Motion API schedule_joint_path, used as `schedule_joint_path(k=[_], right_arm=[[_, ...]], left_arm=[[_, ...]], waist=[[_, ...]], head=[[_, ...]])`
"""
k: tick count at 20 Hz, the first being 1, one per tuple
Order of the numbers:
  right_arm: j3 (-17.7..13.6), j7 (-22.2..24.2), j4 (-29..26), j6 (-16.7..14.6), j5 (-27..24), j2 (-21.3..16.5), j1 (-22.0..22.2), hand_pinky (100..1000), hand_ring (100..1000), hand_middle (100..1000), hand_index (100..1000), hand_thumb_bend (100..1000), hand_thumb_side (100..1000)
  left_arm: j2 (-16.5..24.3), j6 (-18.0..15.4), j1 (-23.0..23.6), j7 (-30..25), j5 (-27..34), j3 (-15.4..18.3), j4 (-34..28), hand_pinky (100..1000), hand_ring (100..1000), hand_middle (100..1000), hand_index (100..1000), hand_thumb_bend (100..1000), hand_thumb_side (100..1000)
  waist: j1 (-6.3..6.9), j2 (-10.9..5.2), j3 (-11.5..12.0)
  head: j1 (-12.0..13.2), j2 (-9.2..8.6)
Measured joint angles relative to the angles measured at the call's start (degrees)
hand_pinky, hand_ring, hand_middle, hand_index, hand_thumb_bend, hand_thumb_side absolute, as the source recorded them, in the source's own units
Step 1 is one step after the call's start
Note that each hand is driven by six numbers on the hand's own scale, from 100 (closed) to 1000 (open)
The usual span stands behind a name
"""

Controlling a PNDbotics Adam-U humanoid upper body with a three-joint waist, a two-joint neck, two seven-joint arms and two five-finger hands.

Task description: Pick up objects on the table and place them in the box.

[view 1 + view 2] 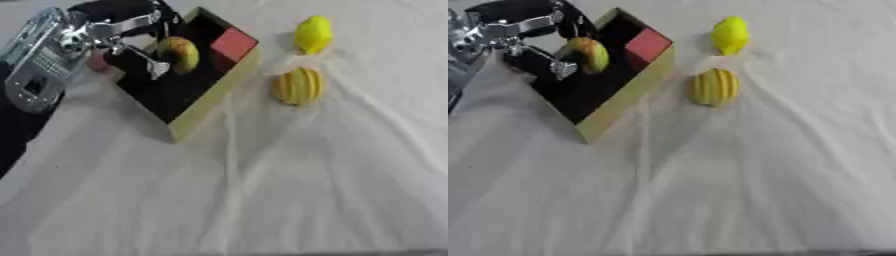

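1. The left hand [131, 30] reached in from the upper left over the box [206, 102], its fingers [156, 67] curled round a green-yellow fruit [179, 54] held above the dark interior.
2. Just right of the hand, a red block [233, 44] lay inside the box (far corner).
3. Further right, on the white cloth [262, 190], sat a ribbed yellow fruit [297, 86].
4. Beyond it lay a lemon [313, 34].

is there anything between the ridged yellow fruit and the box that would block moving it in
Nothing visible does. The ridged fruit lies on bare cloth just right of the box, with only the box's low wall between them. The lemon sits farther back, off that path. The left hand holds a round fruit over the box.
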Motion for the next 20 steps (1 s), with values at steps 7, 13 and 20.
schedule_joint_path(k=[7, 13, 20], right_arm=[[0.0, 0.1, 0.0, 0.1, 0.0, 0.0, 0.0, 895, 827, 663, 860, 100, 690], [0.0, 0.2, 0.0, 0.2, 0.0, 0.1, 0.4, 896, 827, 662, 861, 100, 689], [0.0, 0.2, 0.0, 0.2, 0.0, 0.1, 0.7, 896, 828, 662, 861, 100, 688]], left_arm=[[-0.6, -0.5, -0.2, -0.1, -3.6, 0.6, 2.2, 744, 716, 696, 879, 482, 142], [-0.8, 1.1, -0.7, 2.9, -4.8, 3.3, 2.0, 740, 712, 682, 866, 451, 100], [3.6, 3.9, -1.1, 6.4, -11.4, 8.6, 5.0, 753, 739, 705, 866, 527, 100]], waist=[[0.14, 0.0, 0.0], [0.08, 0.0, 0.1], [0.16, 0.0, 0.4]], head=[[0.0, 0.0], [-0.1, 0.0], [-0.6, -0.02]])
